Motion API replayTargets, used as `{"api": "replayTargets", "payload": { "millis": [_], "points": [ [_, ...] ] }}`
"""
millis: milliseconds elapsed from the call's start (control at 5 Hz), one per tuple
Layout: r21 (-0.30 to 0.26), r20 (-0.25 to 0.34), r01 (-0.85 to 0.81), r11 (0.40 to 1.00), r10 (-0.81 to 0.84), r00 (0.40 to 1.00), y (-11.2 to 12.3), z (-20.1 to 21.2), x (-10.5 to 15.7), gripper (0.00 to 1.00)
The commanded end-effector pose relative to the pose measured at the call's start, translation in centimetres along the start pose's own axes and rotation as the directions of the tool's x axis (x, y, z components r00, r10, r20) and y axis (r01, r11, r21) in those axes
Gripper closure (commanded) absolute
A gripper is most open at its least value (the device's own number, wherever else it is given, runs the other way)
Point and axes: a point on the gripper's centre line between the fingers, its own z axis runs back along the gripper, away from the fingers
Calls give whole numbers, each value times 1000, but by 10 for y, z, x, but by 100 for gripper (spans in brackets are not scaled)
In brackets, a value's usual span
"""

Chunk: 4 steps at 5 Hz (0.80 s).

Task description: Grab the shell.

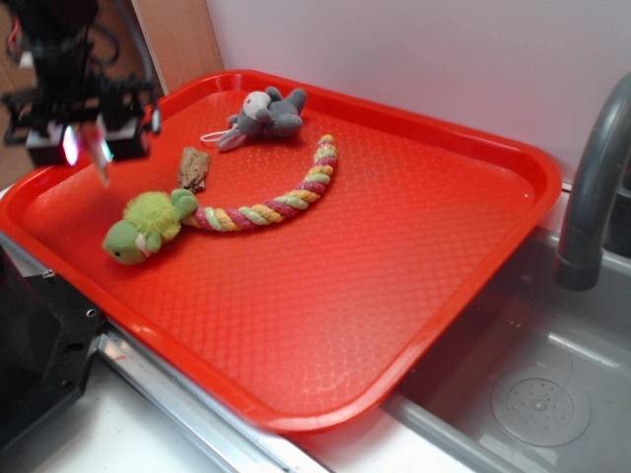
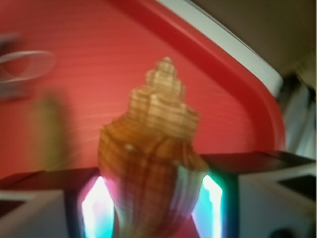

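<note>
The shell [image 2: 156,148] is tan-orange with pale bands and fills the middle of the wrist view, spire pointing away. It sits between the two glowing pads [image 2: 96,208] of my gripper [image 2: 153,210], which is shut on it. In the exterior view my gripper [image 1: 89,146] hangs above the far left corner of the red tray [image 1: 394,276]. The shell's pale tip [image 1: 103,163] pokes down below the fingers, clear of the tray floor.
On the tray lie a dark-brown bark-like chunk [image 1: 194,168], a green plush [image 1: 148,225] joined to a striped rope [image 1: 281,202], and a grey plush [image 1: 264,115]. A sink [image 1: 537,394] and a grey faucet [image 1: 592,187] are at the right.
</note>
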Motion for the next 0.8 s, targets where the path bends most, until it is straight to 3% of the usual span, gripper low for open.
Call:
{"api": "replayTargets", "payload": {
  "millis": [0, 200, 400, 600],
  "points": [
    [-260, -59, 282, 923, -307, 950, -56, 75, -20, 100],
    [-277, -48, 308, 910, -333, 942, -66, 93, -28, 100],
    [-288, 8, 303, 909, -314, 949, -69, 103, -36, 100],
    [-265, 7, 242, 933, -249, 968, -66, 97, -35, 100]
  ]
}}
